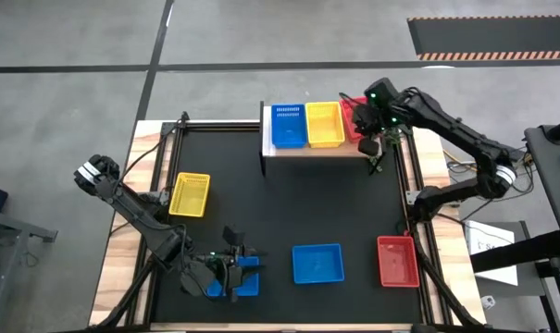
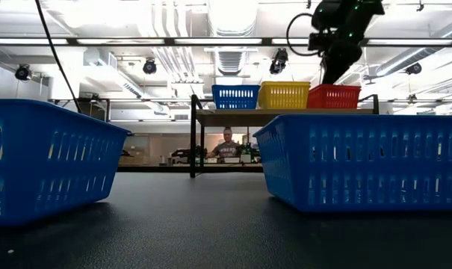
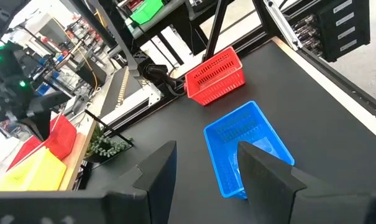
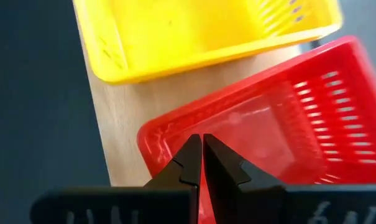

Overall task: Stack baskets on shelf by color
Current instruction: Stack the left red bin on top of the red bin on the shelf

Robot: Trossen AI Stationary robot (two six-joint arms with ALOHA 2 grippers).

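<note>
Three baskets side by side on the shelf (image 1: 317, 153) at the far edge of the black mat (image 1: 261, 213): blue shelf basket (image 1: 288, 126), yellow shelf basket (image 1: 324, 124), red shelf basket (image 4: 281, 134). Four more loose on the mat: loose yellow basket (image 1: 190, 195) to the left, middle blue basket (image 1: 317, 263) and loose red basket (image 1: 397, 260) along the near side, near blue basket (image 1: 248, 285) under the left arm.

Right hand (image 4: 201, 138) right at the near rim of the red shelf basket, fingers pressed together, nothing seen between them. Left hand (image 3: 206, 158) well above the near blue basket, fingers spread apart, not yet holding anything.

Likely very light, these baskets: thin moulded plastic, empty, perforated walls. Probably stiff enough at the rim, springy in the slotted sides, and smooth, so apt to slide on the mat or tilt when lifted from one edge. Best taken by one wall near the middle of a side, one finger inside, one outside, just under the rim, not at a corner. Moderate squeeze only; too much could bow the wall. Nesting likely to need the basket level and square over its match, otherwise jammed crooked. Light shelf stacks easily nudged off the wood, so approach from straight above.
</note>
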